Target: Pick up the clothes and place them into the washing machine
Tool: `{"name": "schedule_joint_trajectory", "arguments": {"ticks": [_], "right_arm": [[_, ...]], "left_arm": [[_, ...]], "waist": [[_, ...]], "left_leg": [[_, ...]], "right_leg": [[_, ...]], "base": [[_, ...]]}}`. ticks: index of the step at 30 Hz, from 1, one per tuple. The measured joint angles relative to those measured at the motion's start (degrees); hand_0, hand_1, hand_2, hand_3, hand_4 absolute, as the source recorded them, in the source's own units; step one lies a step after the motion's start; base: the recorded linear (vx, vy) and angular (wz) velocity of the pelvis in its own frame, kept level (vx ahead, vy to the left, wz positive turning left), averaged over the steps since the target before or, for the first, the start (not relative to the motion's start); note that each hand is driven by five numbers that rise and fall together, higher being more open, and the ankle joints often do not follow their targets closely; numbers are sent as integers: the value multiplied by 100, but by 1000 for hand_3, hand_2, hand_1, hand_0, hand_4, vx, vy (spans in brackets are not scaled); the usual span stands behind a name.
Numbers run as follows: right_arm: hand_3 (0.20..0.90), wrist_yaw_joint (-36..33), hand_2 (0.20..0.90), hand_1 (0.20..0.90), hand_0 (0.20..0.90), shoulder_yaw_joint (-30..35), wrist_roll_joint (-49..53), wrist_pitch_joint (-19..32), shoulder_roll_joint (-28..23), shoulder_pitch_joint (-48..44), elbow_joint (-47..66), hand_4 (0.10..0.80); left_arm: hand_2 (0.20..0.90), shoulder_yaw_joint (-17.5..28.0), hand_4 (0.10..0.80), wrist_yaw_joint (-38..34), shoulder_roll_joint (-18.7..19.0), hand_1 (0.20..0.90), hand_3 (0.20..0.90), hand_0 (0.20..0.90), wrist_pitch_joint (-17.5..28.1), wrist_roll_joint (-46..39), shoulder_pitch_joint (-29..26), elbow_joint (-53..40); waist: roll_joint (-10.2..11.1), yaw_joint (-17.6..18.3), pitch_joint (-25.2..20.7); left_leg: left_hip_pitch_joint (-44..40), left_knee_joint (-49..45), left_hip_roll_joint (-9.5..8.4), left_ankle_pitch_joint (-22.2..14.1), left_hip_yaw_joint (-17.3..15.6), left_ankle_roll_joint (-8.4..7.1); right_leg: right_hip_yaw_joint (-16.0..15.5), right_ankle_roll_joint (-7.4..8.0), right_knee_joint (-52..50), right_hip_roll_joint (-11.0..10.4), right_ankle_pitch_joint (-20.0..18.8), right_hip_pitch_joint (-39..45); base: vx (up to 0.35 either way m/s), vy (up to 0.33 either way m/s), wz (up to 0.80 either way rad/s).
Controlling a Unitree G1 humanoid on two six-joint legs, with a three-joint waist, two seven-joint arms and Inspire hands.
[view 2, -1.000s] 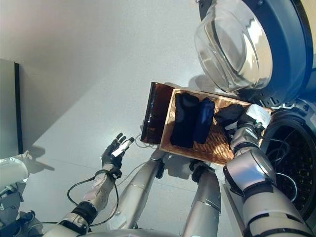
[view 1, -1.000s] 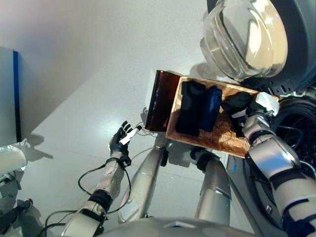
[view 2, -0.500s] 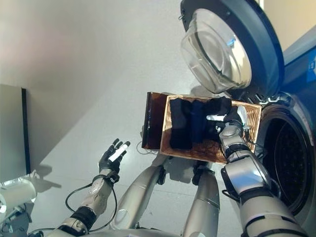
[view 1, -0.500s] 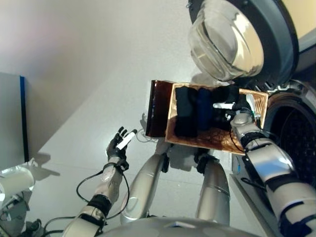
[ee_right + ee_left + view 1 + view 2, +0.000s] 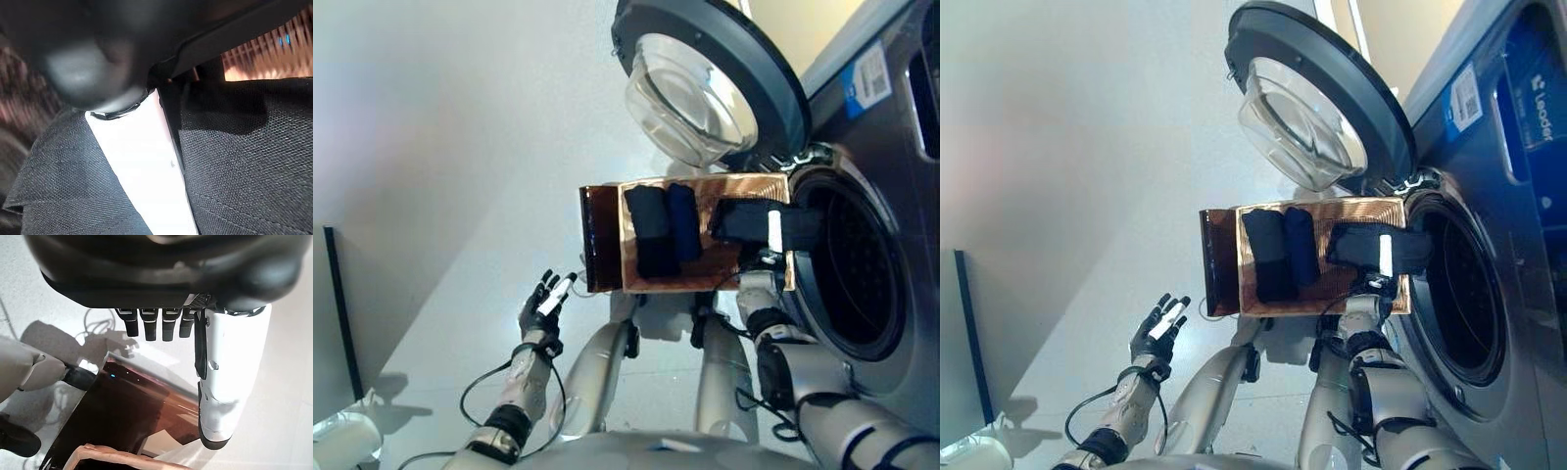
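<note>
Lifted from the basket (image 5: 651,277), dark cloth (image 5: 744,223) now sits at the washer opening (image 5: 850,269), 3 o'clock; door (image 5: 705,83) open. Right hand (image 5: 771,232) pinches it. Left hand (image 5: 544,302) open, empty.

The washing machine (image 5: 1528,245) bears white lettering (image 5: 1533,93) and a sticker (image 5: 1470,98), its print illegible.

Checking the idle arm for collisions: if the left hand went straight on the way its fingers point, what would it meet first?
Probably the dark brown stand under the basket; the left hand, open, points toward it in its wrist view. Depth is unclear.
</note>
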State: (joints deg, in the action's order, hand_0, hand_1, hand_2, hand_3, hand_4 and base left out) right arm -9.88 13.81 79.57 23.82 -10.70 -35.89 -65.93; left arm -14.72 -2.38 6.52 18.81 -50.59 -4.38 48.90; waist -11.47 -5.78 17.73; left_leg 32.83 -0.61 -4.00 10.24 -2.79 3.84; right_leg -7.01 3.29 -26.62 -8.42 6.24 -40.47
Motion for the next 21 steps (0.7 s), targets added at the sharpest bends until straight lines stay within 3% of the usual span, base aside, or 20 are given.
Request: {"name": "schedule_joint_trajectory", "arguments": {"ticks": [7, 12, 21], "right_arm": [[200, -169, 200, 200, 200, 640, 420, 512, -26, -96, 32, 300], [200, -509, 200, 200, 200, 1114, 511, 817, -284, -229, -35, 300], [200, -1306, 200, 200, 200, 1535, 244, 1135, -1116, -406, -30, 300]], "left_arm": [[900, -42, 800, -13, -100, 900, 900, 900, 13, -113, 86, 180], [900, -319, 800, -9, -144, 900, 900, 900, 19, -110, 83, 215], [900, -464, 800, 4, -185, 900, 900, 900, 25, -101, 276, 227]], "waist": [[-352, -13, -252], [-555, 21, -404], [-869, 19, -646]], "left_leg": [[-136, 86, -22, 41, -59, 39], [-168, 104, -29, 37, -86, 34], [-319, 206, -70, -8, -211, -29]], "right_leg": [[95, -4, -33, -6, 1, 29], [172, 1, -36, 4, -1, 16], [371, -33, -110, -1, 26, -6]], "base": [[31, 31, -4], [24, 37, -8], [23, 32, -9]]}}
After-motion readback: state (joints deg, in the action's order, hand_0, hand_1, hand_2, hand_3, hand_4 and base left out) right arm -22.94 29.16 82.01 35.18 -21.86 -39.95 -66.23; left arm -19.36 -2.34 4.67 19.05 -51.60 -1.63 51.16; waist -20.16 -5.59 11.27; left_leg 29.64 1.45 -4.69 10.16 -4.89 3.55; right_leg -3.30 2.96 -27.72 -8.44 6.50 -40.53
